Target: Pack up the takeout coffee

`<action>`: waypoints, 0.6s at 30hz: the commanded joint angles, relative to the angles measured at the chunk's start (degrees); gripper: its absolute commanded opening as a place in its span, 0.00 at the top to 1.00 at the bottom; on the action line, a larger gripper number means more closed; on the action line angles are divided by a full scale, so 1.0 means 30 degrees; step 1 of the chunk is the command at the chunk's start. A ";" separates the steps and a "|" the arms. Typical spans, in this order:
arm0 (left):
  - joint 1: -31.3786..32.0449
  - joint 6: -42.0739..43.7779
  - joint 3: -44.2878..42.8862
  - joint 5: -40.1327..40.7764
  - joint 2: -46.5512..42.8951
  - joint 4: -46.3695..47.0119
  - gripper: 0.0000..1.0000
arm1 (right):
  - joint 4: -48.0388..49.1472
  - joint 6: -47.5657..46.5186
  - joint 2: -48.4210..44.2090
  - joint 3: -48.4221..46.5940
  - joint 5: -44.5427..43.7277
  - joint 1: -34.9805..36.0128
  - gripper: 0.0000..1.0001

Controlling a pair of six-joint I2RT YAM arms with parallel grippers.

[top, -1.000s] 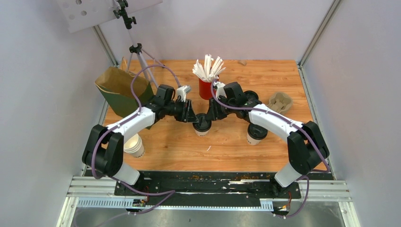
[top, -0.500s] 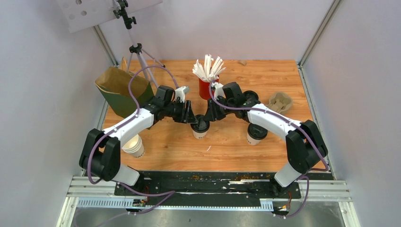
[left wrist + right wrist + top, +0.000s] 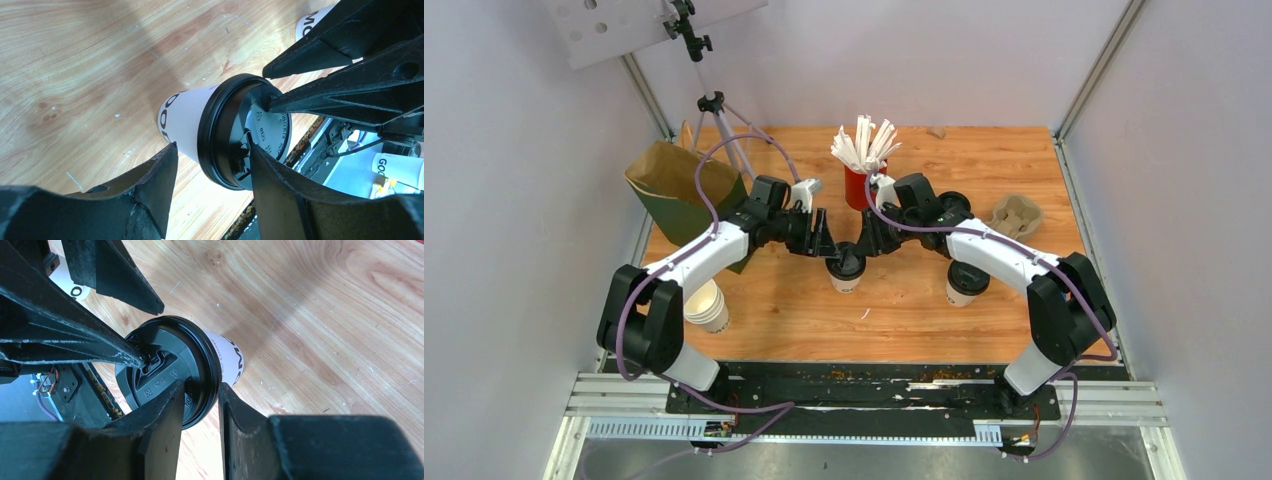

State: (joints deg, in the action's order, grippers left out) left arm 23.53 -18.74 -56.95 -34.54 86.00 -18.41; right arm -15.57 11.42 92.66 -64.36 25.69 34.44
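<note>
Takeout coffee (image 3: 845, 273): left jaws have opened wider around it; right jaws pinch lid (image 3: 165, 371).

top external: high above the near edge of the desk (image 3: 904, 310), looking down over all of it | wrist views: close, angled down from opposite sides | shared: takeout coffee (image 3: 185, 125)

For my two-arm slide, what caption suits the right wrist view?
Right fingers pinch the black lid's rim on a white cup; left fingers stand open, one tip over the lid.
</note>
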 commanded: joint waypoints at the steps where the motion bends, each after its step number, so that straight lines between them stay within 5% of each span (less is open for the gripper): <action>1: -0.0636 0.0989 -0.0761 -0.1222 0.0095 -0.0284 0.37 | -0.0866 -0.0742 0.0640 -0.0195 -0.0555 -0.0060 0.69; 18: -0.0826 0.1675 0.0104 0.0233 0.1004 -0.1076 0.60 | -0.0222 -0.0020 0.0446 0.0805 -0.0793 -0.0079 0.70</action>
State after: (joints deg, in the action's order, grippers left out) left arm 21.30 -17.10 -57.82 -39.05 88.23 -19.46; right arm -15.27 11.81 92.95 -64.34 26.09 34.44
